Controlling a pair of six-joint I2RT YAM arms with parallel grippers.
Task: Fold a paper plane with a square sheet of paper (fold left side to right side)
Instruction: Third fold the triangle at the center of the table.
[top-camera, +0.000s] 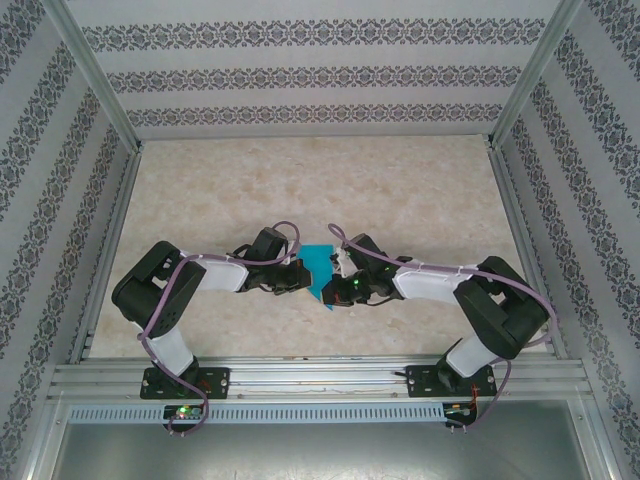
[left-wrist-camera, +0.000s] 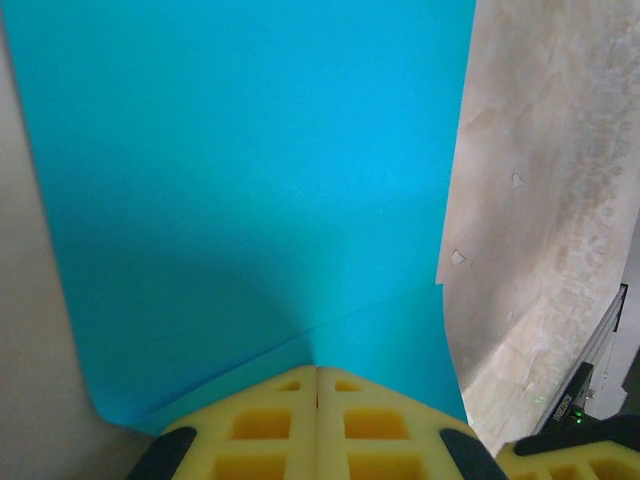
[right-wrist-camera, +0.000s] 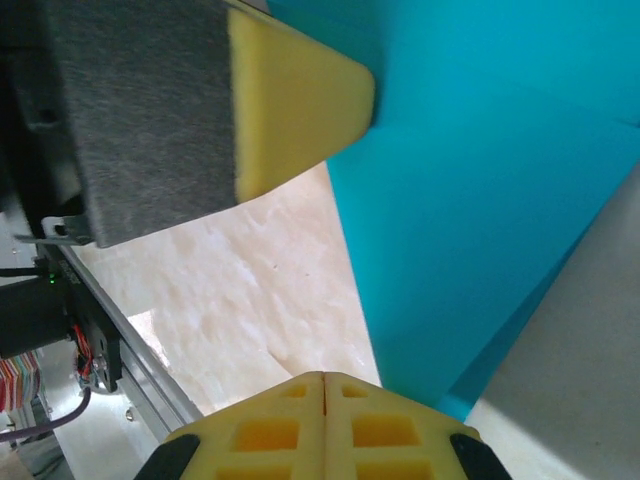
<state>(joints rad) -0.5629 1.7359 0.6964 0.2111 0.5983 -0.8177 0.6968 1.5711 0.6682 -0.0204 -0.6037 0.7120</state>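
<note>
At the middle of the table (top-camera: 300, 190), we see the teal square sheet of paper (top-camera: 318, 262) held up between the two grippers. Our left gripper (left-wrist-camera: 317, 372) is closed tight on one edge of it. Our right gripper (right-wrist-camera: 325, 378) has its jaws closed too, with the sheet meeting one finger. We cannot tell whether it pinches the paper.

We see the square sheet of paper (left-wrist-camera: 250, 180) as smooth, matt paper, while the pads (left-wrist-camera: 260, 425) of the left gripper (left-wrist-camera: 317, 372) and those of the right gripper (right-wrist-camera: 325, 378) look like matt yellow foam moulded with square pockets, one backed by a rough grey felt-like strip (right-wrist-camera: 140, 110). The table (top-camera: 400, 190) we read as a matt, marbled beige top, chipped in spots, and the frame (top-camera: 320, 375) along its near edge as brushed bare metal.
</note>
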